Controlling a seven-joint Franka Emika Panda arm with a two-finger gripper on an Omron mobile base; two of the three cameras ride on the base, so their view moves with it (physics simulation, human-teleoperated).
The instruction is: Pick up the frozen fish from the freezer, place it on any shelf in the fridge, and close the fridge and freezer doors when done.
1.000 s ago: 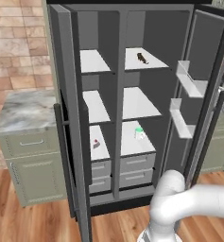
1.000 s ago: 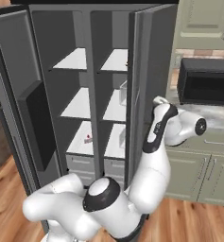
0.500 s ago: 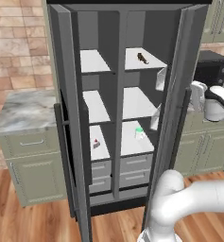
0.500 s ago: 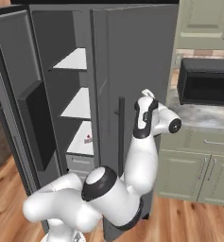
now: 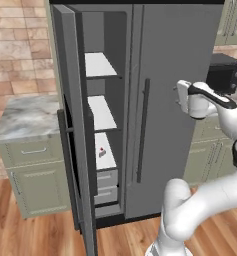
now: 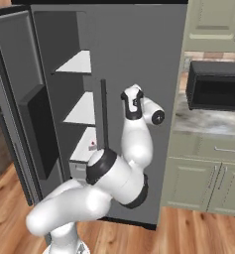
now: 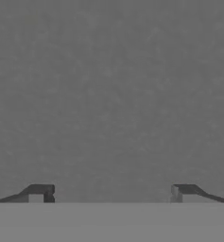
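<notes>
Fridge door [image 5: 175, 105] shut flush, gripper [image 7: 111, 194] spread wide and empty against its grey face; hand [image 5: 186, 98] sits right of bar handle [image 5: 142, 131]; freezer door [image 5: 72, 130] wide open, narrow shelves [image 5: 101, 112] exposed; small red-and-white item [image 5: 101, 151] on lower shelf; fish out of sight, likely behind fridge door, cannot confirm; judged: fridge closed, freezer door left to close.

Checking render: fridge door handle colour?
Dark grey, nearly black, on the fridge door handle; clearest in left base view.
</notes>
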